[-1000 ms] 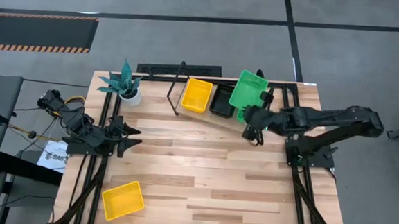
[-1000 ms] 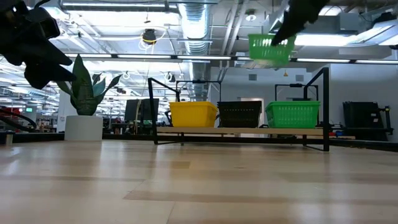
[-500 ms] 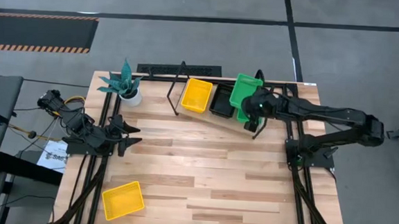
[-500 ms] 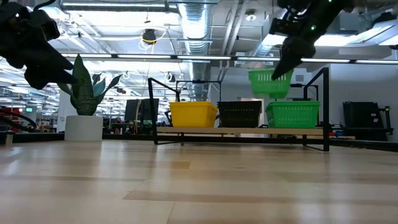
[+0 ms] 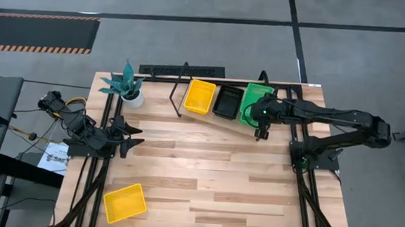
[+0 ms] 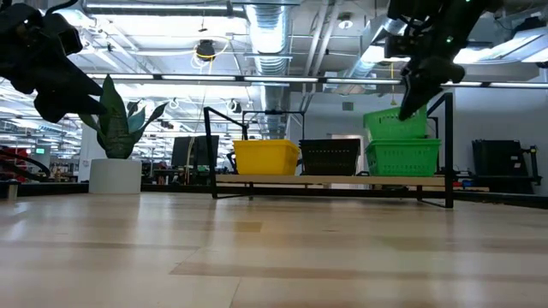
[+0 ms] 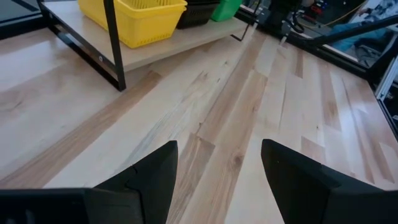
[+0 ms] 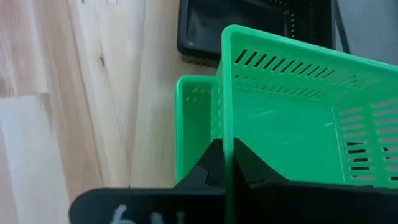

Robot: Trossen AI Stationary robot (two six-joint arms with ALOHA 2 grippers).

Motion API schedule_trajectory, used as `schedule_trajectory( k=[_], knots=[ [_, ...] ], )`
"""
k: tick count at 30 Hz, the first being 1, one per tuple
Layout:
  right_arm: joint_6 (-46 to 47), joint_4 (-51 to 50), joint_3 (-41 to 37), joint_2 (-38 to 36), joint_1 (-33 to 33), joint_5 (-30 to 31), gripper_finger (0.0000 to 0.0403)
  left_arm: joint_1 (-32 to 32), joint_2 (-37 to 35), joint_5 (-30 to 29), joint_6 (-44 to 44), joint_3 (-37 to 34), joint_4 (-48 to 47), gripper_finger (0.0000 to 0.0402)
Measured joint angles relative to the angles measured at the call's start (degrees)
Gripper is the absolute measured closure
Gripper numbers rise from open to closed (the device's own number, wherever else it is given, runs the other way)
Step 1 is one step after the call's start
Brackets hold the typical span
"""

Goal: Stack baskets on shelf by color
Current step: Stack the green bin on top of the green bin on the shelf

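On the shelf [image 6: 325,180] at the table's far edge stand a yellow basket [image 5: 199,96], a black basket [image 5: 226,101] and a green basket [image 6: 402,157], each on its bottom. A second green basket [image 6: 394,124] sits right on top of the lower green one, with my right gripper [image 8: 228,158] shut on it. Another yellow basket [image 5: 124,202] lies on the table near the front left corner. My left gripper [image 7: 217,171] hangs open over the table's left side, with nothing between its fingers. My right gripper pinches the upper green basket's near wall [image 8: 227,118] at its rim, one finger inside the basket and one outside. The fingers slant down from the table's right side. The basket sits slightly tilted, open side up, its bottom at the lower green basket's rim.
A potted plant [image 5: 126,88] stands at the far left beside the shelf's black wire legs [image 5: 177,98]. The broad middle of the wooden tabletop [image 5: 206,170] lies between the arms.
My right gripper has come down toward the shelf with the green basket and has tipped further downward. The basket, earlier high above the shelf, now sits nearly level right on the lower green basket.
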Motion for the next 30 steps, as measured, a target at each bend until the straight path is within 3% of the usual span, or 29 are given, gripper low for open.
schedule_trajectory(
  k=[19,30],
  knots=[
    [0.47,-0.76,0.01,0.26,0.85,0.02,0.0370,0.00,0.00,-0.21,0.00,-0.02,0.02,0.0181],
    [2.11,-0.76,0.03,0.26,0.74,0.04,0.0306,-0.01,0.00,-0.40,0.02,-0.02,0.02,0.0181]
  ],
)
